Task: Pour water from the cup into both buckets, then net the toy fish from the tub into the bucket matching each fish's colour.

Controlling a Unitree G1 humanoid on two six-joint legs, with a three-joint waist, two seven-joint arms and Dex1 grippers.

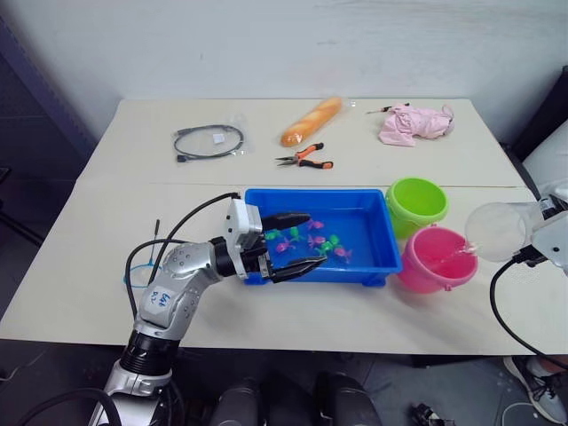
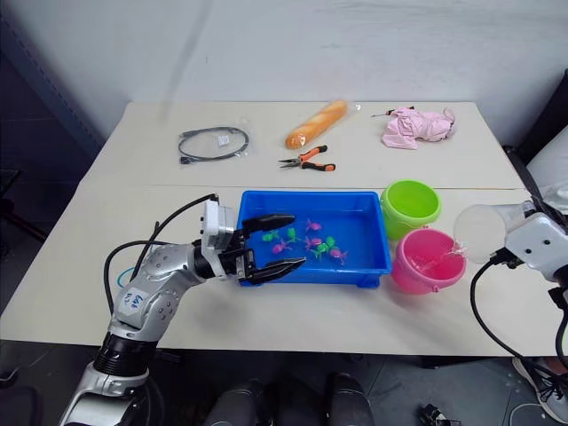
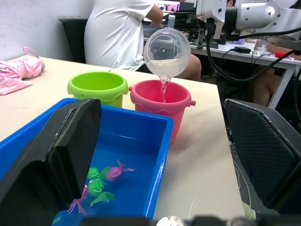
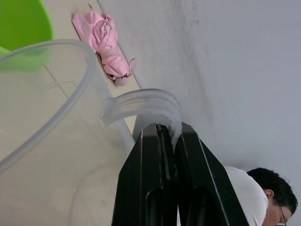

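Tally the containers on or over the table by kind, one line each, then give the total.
Buckets: 2, the green bucket and the pink bucket.
Tub: 1, the blue tub holding the toy fish.
Cup: 1, the clear cup, tipped over the pink bucket by the right gripper.
Total: 4 containers.

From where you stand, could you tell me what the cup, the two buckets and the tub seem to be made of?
The cup looks like clear, see-through plastic: the background shows through its wall. The pink bucket and green bucket seem moulded plastic, smooth and evenly coloured. The tub looks like glossy blue plastic with a rolled rim.
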